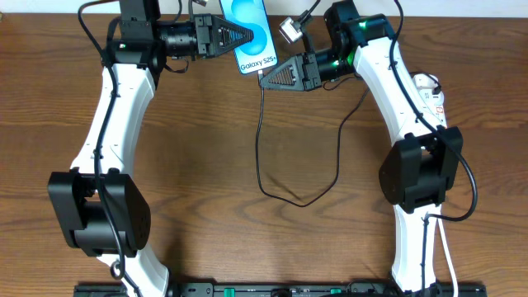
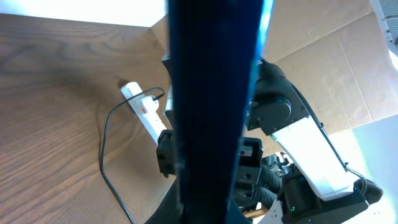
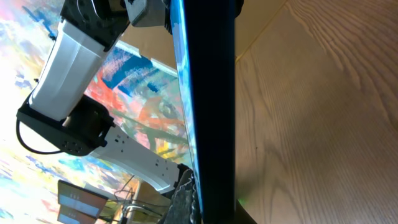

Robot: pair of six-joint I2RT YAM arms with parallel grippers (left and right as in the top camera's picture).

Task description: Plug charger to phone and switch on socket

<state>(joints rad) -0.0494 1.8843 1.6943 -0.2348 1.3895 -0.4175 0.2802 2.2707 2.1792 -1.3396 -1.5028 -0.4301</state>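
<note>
The phone (image 1: 252, 33) with its bright blue screen is held above the table at the top centre. My left gripper (image 1: 246, 37) is shut on it from the left. In the left wrist view the phone's dark edge (image 2: 211, 93) fills the middle. My right gripper (image 1: 266, 79) is shut at the phone's lower end, and the charger cable (image 1: 261, 148) hangs from its tip. The connector tip itself is hidden. The cable loops over the table toward the white socket (image 1: 429, 89), which is also in the left wrist view (image 2: 144, 111). In the right wrist view the phone (image 3: 211, 93) runs straight out from the jaws.
The right arm (image 1: 412, 132) partly covers the socket. The charger's slack loop (image 1: 305, 200) lies on the wooden table (image 1: 206, 181) at mid-table. A cardboard wall (image 2: 336, 56) stands to the right of the table. The socket's thick white cord (image 1: 445, 247) runs down at the right.
</note>
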